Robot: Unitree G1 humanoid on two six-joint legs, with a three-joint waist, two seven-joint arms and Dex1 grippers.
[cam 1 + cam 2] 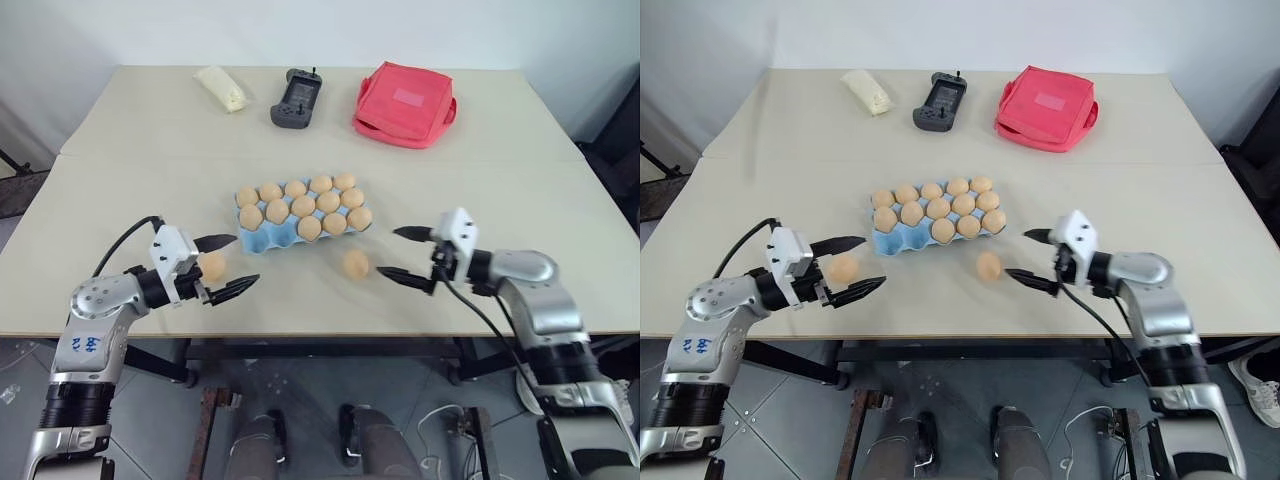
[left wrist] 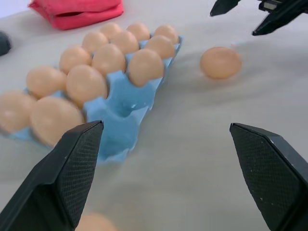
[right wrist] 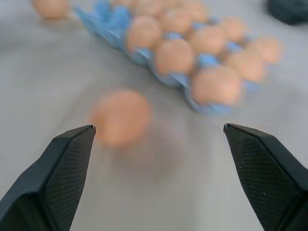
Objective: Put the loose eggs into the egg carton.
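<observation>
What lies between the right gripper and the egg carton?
One loose egg on the table, just off the right gripper fingertips and apart from the carton. The head views show it best.

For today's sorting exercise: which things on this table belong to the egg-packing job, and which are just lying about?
Job: two loose eggs; blue egg carton.
Lying about: red pouch; pale yellow packet; dark handheld device.
</observation>
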